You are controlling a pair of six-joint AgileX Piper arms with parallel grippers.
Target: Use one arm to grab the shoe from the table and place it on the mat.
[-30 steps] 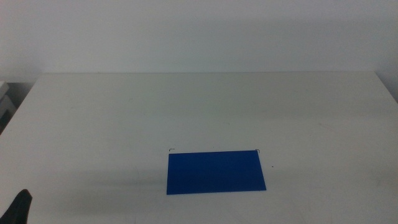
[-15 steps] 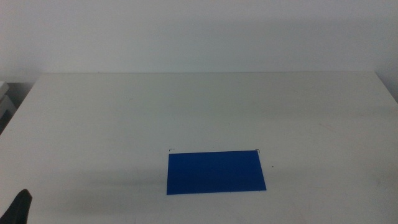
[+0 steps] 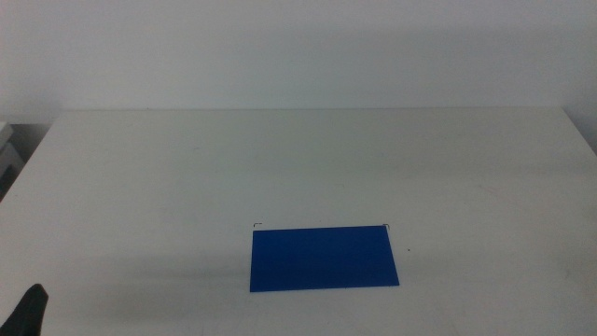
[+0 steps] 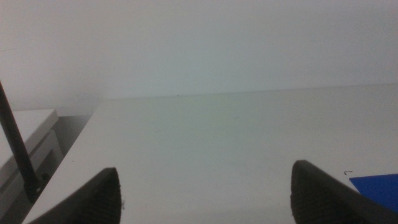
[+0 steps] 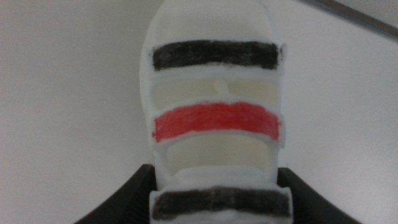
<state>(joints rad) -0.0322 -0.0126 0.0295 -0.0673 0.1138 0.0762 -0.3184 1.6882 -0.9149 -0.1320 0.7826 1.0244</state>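
Right gripper (image 5: 214, 186) clamped on white sneaker (image 5: 214, 106), one dark jaw against each side of its near end; black, red, black straps across the top. Sneaker seen only in right wrist view, out of middle view, so position relative to mat unclear. Blue mat (image 3: 324, 259) flat on off-white counter (image 3: 308, 159), bare. Left gripper (image 4: 205, 193) waiting at near-left corner of counter, jaws wide apart, nothing between them; mat corner (image 4: 376, 186) just past one jaw.
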